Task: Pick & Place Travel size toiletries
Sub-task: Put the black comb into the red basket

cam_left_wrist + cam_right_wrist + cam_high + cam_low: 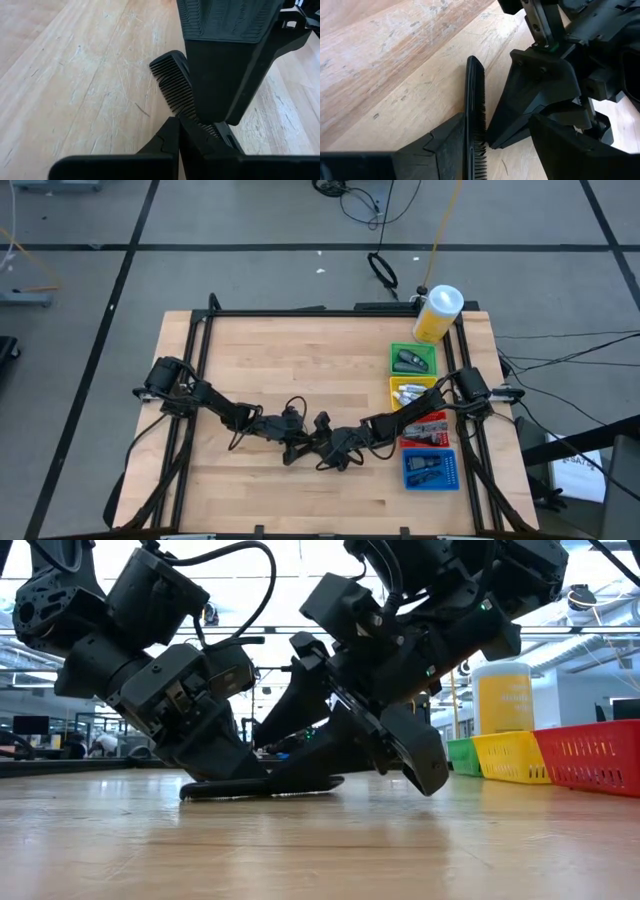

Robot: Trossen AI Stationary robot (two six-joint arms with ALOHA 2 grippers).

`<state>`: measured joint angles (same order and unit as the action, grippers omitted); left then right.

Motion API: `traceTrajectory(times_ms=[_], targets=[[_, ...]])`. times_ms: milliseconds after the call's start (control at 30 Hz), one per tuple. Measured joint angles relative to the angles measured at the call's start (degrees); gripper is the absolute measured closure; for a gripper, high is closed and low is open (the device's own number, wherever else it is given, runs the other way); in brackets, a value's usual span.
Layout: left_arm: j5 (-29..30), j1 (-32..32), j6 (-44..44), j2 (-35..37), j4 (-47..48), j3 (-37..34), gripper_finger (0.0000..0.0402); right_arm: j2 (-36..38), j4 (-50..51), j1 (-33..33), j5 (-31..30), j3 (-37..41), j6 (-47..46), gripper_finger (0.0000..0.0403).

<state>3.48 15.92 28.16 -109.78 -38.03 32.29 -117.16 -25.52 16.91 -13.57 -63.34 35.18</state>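
A black comb, one of the travel size toiletries (pixel 172 80) (pixel 474 100), lies flat on the wooden table (pixel 300 350) near its middle. My left gripper (pixel 178 131) (pixel 300 448) is shut, and its tips are down near the middle of the comb. My right gripper (pixel 490 150) (pixel 338 448) comes from the opposite side and stands open. The comb lies between its two fingers, close along one of them (pixel 445 145). Its other finger (pixel 420 755) hangs clear of the table in the low view. My left gripper has its shut fingertips (pixel 494 140) on the comb's toothed side near the middle. They slant down from the table's left. The comb stays flat on the table (pixel 260 786). I cannot tell if the tips also pinch it. My right gripper has one finger lying along the comb's smooth back (pixel 469 135); whether it touches, I cannot tell.
Along the table's right edge stand a green tray (pixel 394 360), a yellow tray (pixel 393 385), a red tray (pixel 445 420) and a blue tray (pixel 452 470), each with small items inside. A big yellow white-capped bottle (pixel 438 313) stands at the far right corner.
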Motion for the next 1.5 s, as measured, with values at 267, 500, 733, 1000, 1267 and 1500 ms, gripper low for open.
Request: traceTrajectory(times_ms=[267,500,733,1000,1267,1500], targets=[[-0.32,0.00,-0.04,0.00,-0.22,0.00,0.0393,0.71,-0.06,0.02,0.19,-0.03,-0.22,0.0188],[-0.56,0.00,-0.52,-0.04,-1.00,0.00,0.0399,0.72,1.14,-0.32,2.38,-0.03,-2.14,0.0188],[-0.85,0.00,-0.61,-0.03,-1.04,0.00,0.0393,0.72,1.39,-1.13,3.32,-0.03,-4.54,0.0200],[-1.35,-0.01,-0.48,4.01,0.37,-0.13,0.0392,2.31,4.20,-0.98,8.32,-0.03,-10.80,0.0200],[0.70,0.07,-2.73,3.89,1.82,-0.04,0.0398,0.41,6.72,-1.14,8.56,-0.07,-13.03,0.0150],[2.83,-0.06,-5.25,2.87,1.23,0.05,0.0398,-0.76,6.31,-1.69,3.02,-0.12,-11.70,0.0161]])
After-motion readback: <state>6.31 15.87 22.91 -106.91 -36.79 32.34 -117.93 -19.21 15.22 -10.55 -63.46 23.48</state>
